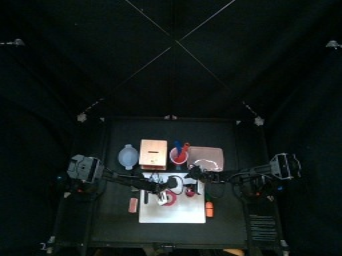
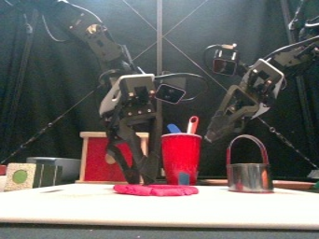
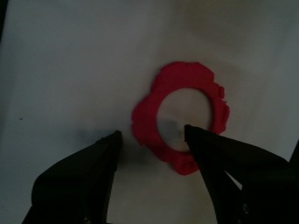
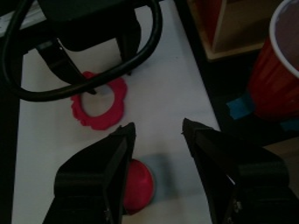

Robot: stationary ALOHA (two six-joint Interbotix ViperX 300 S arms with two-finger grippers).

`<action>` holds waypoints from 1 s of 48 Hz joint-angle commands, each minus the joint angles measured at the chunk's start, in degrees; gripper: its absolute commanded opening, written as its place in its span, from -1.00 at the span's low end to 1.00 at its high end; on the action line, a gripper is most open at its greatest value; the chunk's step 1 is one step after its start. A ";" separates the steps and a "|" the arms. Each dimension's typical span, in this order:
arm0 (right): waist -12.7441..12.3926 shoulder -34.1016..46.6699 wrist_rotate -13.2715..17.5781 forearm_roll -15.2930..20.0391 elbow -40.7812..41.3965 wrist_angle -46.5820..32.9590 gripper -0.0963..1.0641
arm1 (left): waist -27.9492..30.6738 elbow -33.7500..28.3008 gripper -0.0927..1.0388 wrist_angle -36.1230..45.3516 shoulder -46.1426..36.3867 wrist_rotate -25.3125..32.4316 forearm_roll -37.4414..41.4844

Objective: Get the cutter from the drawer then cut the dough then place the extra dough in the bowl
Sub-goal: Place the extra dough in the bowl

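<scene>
Surface: white cutting board [image 3: 70, 70] on the black table [image 1: 114, 135].
Left gripper [image 3: 155, 133]: I see jaws spread, straddling the dough ring's [image 3: 152, 109] near edge.
Dough ring: red, flat on the board, centre of left wrist view.
Right gripper [image 4: 159, 127]: jaws apart, above the board.
Cutter [image 2: 249, 168]: upright, lower right of front view.

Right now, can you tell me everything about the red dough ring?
The dough ring is red, soft-looking and flat, with a bumpy, uneven outer edge and a smooth oval hole cut through its middle. It lies flat on the white cutting board, which shows through the hole. The left pincer stands open over one side of the ring, with part of the ring between its jaws; whether it touches the dough cannot be told.
</scene>
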 commanded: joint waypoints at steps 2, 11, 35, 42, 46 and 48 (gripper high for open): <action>-0.35 -1.76 0.09 0.18 -0.35 -0.09 0.60 | 0.09 -1.05 0.80 -0.35 -0.18 0.09 -0.09; -0.26 -1.85 0.09 0.26 -0.35 0.35 0.60 | -0.26 -0.88 0.79 0.00 0.44 0.00 -0.35; -0.26 -1.76 0.18 0.62 -0.35 0.79 0.60 | -0.53 -0.62 0.70 0.62 0.18 0.09 -1.23; -0.26 -1.76 0.18 0.62 -0.35 0.88 0.60 | -0.70 -0.53 0.65 0.70 0.35 0.18 -1.32; -0.35 -1.76 0.18 0.62 -0.35 0.88 0.60 | -1.05 -0.53 0.65 0.70 0.62 0.09 -1.41; -0.26 -1.76 0.18 0.62 -0.26 0.97 0.60 | -1.41 -0.62 0.65 0.70 0.88 0.00 -1.41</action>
